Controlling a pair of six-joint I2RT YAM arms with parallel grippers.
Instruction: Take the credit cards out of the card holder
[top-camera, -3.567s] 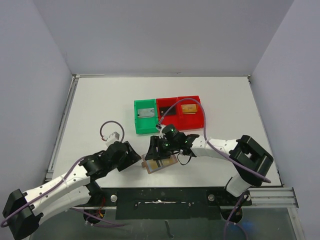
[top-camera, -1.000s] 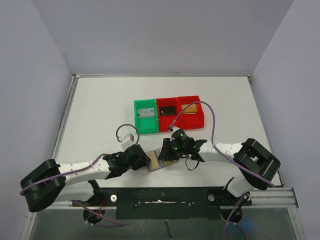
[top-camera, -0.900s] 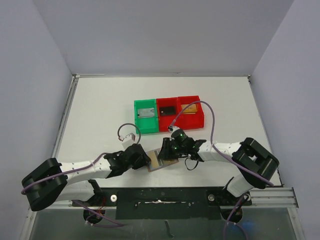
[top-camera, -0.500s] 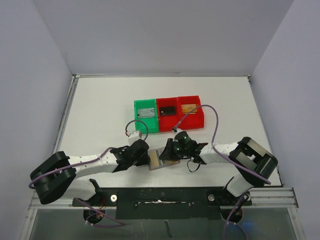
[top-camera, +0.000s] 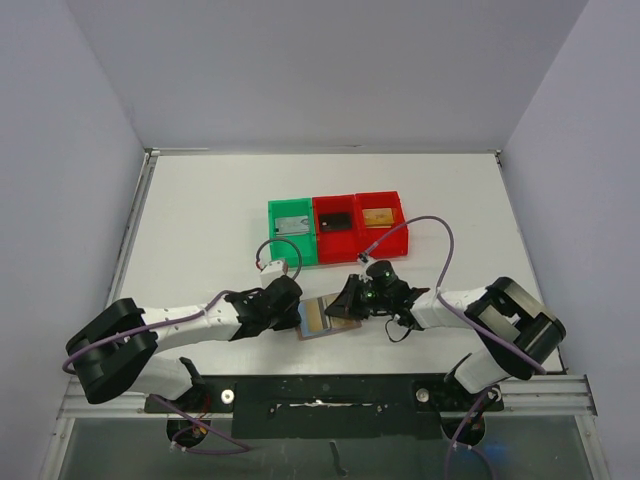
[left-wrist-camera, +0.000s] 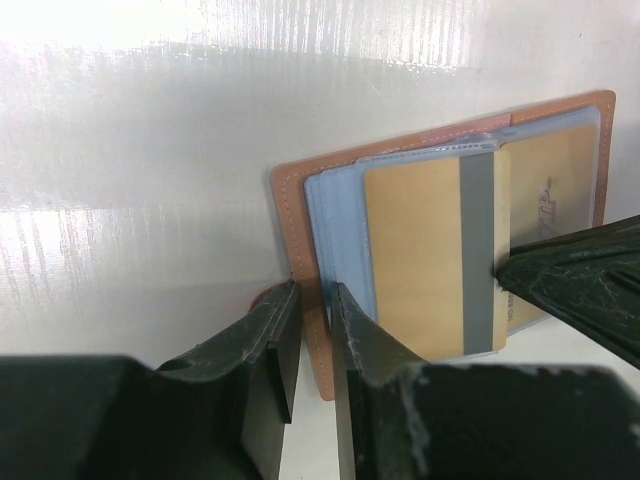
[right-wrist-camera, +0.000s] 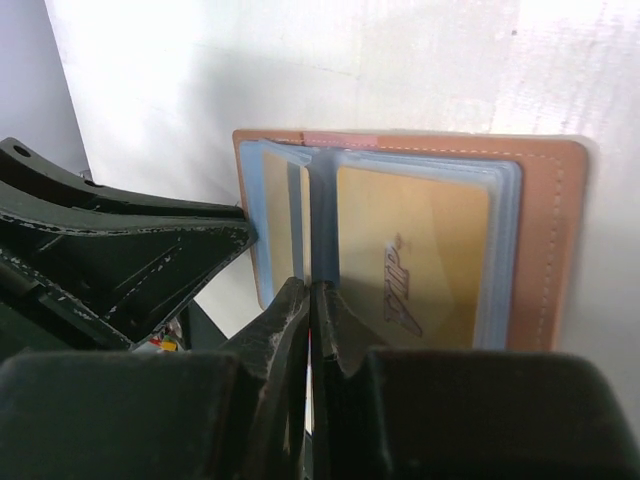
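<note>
left gripper (left-wrist-camera: 313, 292) is pinching card holder's (left-wrist-camera: 292, 215) floppy cover narrowly; right gripper (right-wrist-camera: 310, 292) is sitting fully closed at the stiff, slick striped gold card's (left-wrist-camera: 420, 250) edge.

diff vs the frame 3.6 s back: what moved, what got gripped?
The left gripper swung in from the left to the card holder and closed its jaws on the brown edge. The right gripper slid a little to the right and closed its jaws, apparently on the edge of the striped gold card. Nothing was let go. The card holder lies about where it was, and the bins are unchanged.
</note>
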